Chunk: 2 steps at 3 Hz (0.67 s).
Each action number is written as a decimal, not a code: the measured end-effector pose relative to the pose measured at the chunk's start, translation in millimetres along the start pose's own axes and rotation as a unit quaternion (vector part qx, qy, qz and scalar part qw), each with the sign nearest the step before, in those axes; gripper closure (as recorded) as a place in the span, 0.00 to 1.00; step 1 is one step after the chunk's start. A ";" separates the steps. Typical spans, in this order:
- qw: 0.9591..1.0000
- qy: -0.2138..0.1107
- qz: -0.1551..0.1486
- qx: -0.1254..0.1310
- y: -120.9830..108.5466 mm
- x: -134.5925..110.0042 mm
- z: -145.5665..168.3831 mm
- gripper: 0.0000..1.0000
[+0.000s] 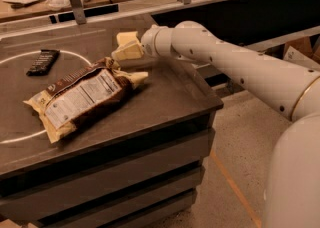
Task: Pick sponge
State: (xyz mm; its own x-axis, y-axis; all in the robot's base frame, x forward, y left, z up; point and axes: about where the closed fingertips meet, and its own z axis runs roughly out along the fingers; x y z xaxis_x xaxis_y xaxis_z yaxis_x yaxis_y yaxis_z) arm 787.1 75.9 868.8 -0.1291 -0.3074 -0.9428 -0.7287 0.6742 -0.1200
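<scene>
Nearest on the desk (170, 97) lies a crinkled brown-and-cream bag (82, 97), flat on its front. It sits just in front of and below the fingers (125, 53), and its upper corner comes close under their tips. I cannot tell whether bag and fingers touch.

The fingers show as a pale wedge at the end of the white arm (225, 62), which reaches in from the right, low over the desk top and pointing left. Whether they are spread or closed cannot be told from this angle, and nothing can be seen held in them.

Right behind the fingers, on their far side and seemingly against their upper edge, sits the sponge (125, 37), a small pale yellow block resting on the desk. It looks to be beside the fingers rather than between them, though the overlap makes that uncertain.

Well to the left of the fingers lies a dark flat bar (43, 62). It is clear of the work.

By my reading the step in hand is the final approach, and the grasp is not yet made. The next move calls for bringing the fingers a little farther back so that they straddle the sponge. They should keep clear of the bag's corner, then close gently, since foam gives under pressure, and lift straight up.
</scene>
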 end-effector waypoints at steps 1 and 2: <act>1.000 -0.006 0.001 -0.005 3.9 -5.4 18.1 0.00; 1.000 0.004 0.007 -0.010 9.4 -1.8 34.7 0.00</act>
State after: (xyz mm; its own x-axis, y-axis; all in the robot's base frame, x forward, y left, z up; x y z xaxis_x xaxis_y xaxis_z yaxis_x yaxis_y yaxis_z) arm 803.8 106.1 858.6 -0.1445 -0.3030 -0.9420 -0.7399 0.6651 -0.1005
